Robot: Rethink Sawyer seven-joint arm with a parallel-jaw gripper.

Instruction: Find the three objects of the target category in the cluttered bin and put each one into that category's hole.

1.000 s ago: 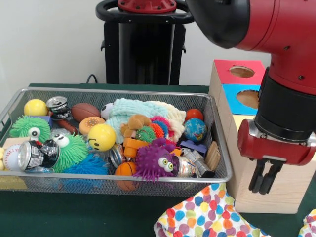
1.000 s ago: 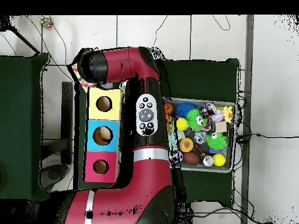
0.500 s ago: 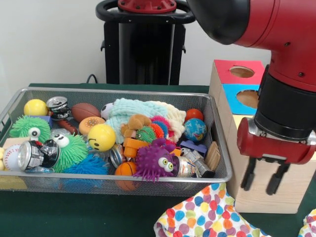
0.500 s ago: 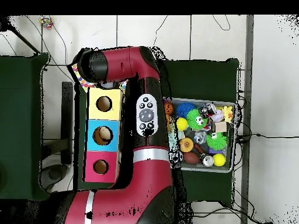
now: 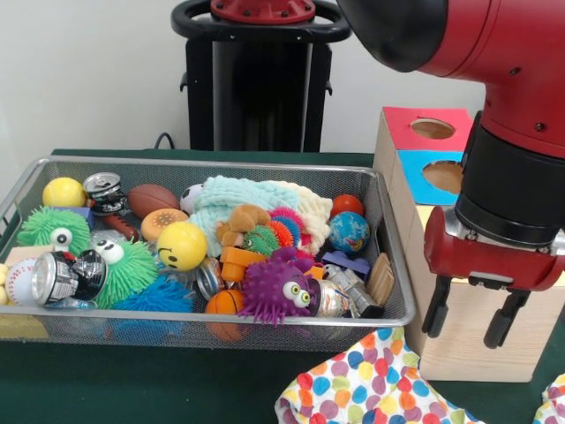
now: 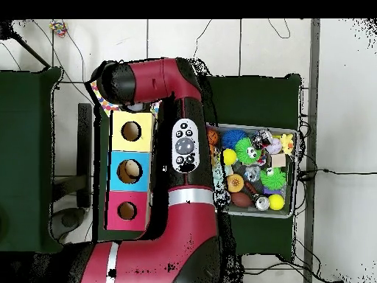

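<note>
My gripper [image 5: 466,322] hangs open with nothing between its fingers, right in front of the near end of the wooden sorting box [image 5: 459,349]. The box's red hole [image 5: 433,129] and blue hole [image 5: 446,177] show behind my arm; in the overhead view the box [image 6: 116,152] shows yellow, blue and red holes. The wire bin [image 5: 212,164] to the left holds a yellow smiley ball [image 5: 181,245], a globe ball [image 5: 350,231], a small basketball [image 5: 225,302], a purple spiky toy [image 5: 278,287], a crushed can [image 5: 62,276] and several other toys. In the overhead view my arm hides the gripper.
A polka-dot cloth [image 5: 371,389] lies on the green table in front of the bin and box. A pale blue plush cloth [image 5: 243,199] covers the bin's far middle. In the overhead view the bin [image 6: 293,173] lies right of my arm [image 6: 184,147].
The gripper's fingers have spread from shut to wide open while it stayed in front of the box's near end. The bin's contents have not moved.
</note>
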